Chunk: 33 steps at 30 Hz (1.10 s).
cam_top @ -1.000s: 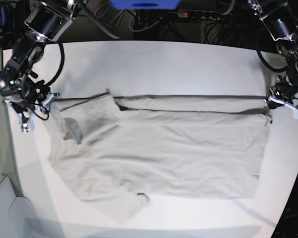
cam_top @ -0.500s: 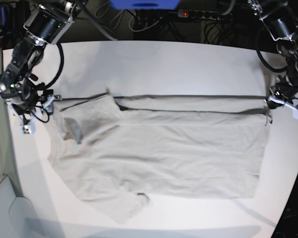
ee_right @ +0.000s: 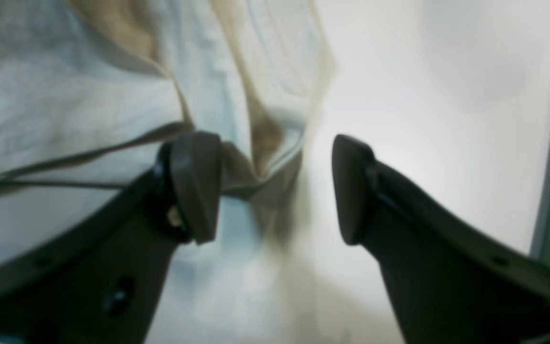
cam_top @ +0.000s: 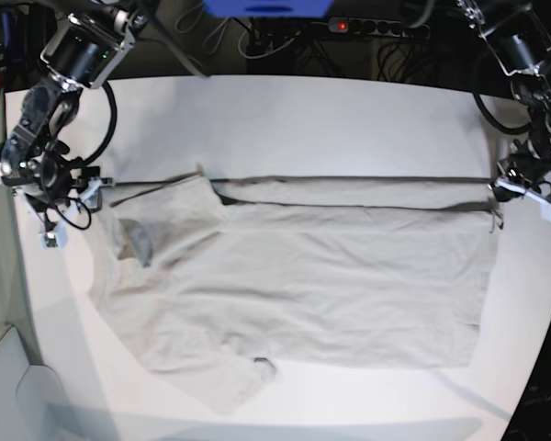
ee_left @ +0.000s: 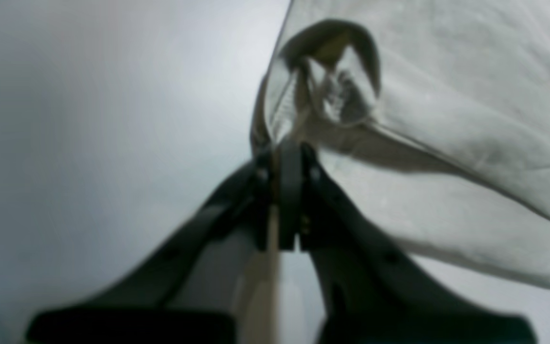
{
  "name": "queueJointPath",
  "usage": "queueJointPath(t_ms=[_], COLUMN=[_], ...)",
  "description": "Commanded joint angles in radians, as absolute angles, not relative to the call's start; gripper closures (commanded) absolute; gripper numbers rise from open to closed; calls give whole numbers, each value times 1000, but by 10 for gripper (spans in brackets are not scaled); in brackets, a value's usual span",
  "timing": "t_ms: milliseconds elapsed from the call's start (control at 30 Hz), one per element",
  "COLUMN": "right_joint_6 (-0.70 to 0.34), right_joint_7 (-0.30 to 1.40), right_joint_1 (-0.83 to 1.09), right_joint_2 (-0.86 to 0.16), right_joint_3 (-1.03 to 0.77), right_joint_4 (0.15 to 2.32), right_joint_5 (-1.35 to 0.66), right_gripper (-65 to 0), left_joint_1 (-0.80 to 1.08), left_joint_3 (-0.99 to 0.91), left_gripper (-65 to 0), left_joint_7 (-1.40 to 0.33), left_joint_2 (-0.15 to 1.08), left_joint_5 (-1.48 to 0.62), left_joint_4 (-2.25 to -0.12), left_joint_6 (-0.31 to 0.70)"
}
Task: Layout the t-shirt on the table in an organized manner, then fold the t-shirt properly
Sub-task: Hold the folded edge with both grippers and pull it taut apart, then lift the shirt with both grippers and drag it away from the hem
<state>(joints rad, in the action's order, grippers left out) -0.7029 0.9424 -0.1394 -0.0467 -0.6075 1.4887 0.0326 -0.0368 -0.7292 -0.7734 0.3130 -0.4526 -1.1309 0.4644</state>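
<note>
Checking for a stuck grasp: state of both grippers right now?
Left gripper: shut on the t-shirt, pinching its edge.
Right gripper: open; cloth lies between the jaws, ungripped.

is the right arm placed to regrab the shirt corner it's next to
Probably yes: the right gripper is open, and a bunched fold of the t-shirt lies between its jaws, with nothing blocking them.

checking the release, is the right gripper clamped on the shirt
No, in the right wrist view the right gripper stands open, its jaws well apart, with the t-shirt edge loose between them.
</note>
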Motion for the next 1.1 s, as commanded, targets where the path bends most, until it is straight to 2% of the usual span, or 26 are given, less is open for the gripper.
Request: queueJointPath(t_ms=[0, 167, 533, 633, 767, 800, 1067], right_joint_6=[-698, -698, -698, -698, -698, -698, -698], right_joint_7=[908, 880, 878, 878, 880, 885, 889], right_joint_1=[-156, -151, -151, -151, -148, -140, -10], right_joint_2=[-54, -51, -56, -56, -58, -64, -85], right_joint_3=[-605, -605, -605, -610, -610, -610, -611], right_joint_4=[1503, 1501, 1429, 1434, 1434, 1434, 1578], right_joint_5=[21, 21, 21, 21, 21, 22, 22], right_gripper=[-334, -246, -214, -152, -10, 0, 0], left_joint_1=[-48, -50, -50, -50, -50, -48, 18], left_joint_3=[-733, -733, -733, -733, -733, -733, -737], left_gripper=[-4, -3, -3, -3, -3, -3, -3], left_joint_7=[-757, -757, -757, -757, -766, -768, -895], left_joint_2=[332, 331, 331, 332, 335, 335, 329], left_joint_5=[-463, -463, -463, -463, -463, -464, -469], left_joint_4=[-1144, -1144, -1144, -1144, -1144, -1145, -1307], left_joint_6=[466, 464, 464, 464, 466, 467, 467])
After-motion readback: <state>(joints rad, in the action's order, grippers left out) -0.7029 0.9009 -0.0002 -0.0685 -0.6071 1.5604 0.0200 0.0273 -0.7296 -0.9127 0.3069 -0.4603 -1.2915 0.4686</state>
